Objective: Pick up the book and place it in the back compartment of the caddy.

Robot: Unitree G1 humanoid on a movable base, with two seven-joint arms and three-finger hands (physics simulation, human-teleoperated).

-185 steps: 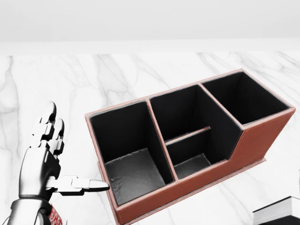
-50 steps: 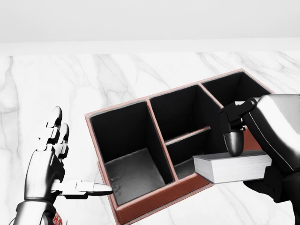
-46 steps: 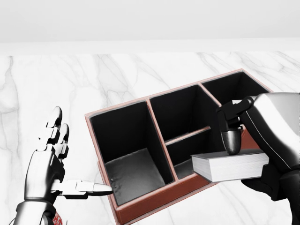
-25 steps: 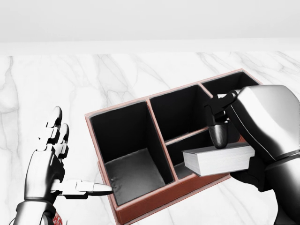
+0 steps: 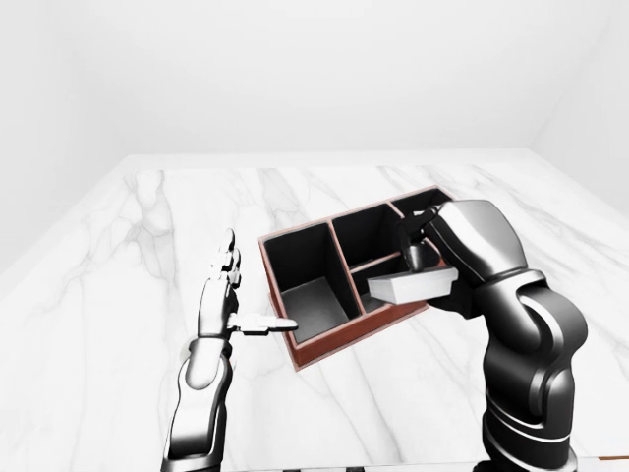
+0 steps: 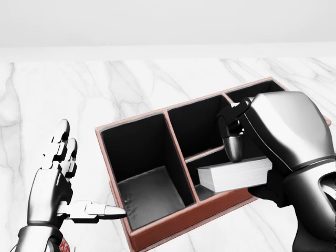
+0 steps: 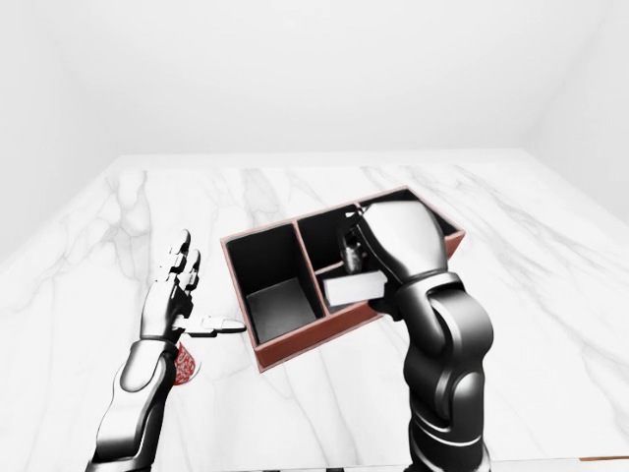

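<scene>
The brown caddy [image 6: 157, 235] with black compartments lies slantwise across the marble table [image 6: 79, 94] in the head view. My right hand [image 6: 239, 160] is shut on the book [image 6: 233, 175], a thick volume with white page edges, held flat over the caddy's small middle compartment. A dark fingertip [image 6: 233, 150] presses on the book's top. The right arm hides most of the caddy's right end compartment [image 6: 242, 93]. My left hand [image 6: 68, 184] hovers open at the caddy's left, fingers spread, thumb pointing at the caddy wall.
White walls rise beyond the table in the eye views. A small red patterned thing [image 7: 183, 363] shows behind my left wrist. The large left compartment [image 6: 147, 184] of the caddy holds nothing.
My right hand has carried the book leftward and slightly up, from the caddy's lower right edge to above its middle compartment. The left hand has stayed still.
</scene>
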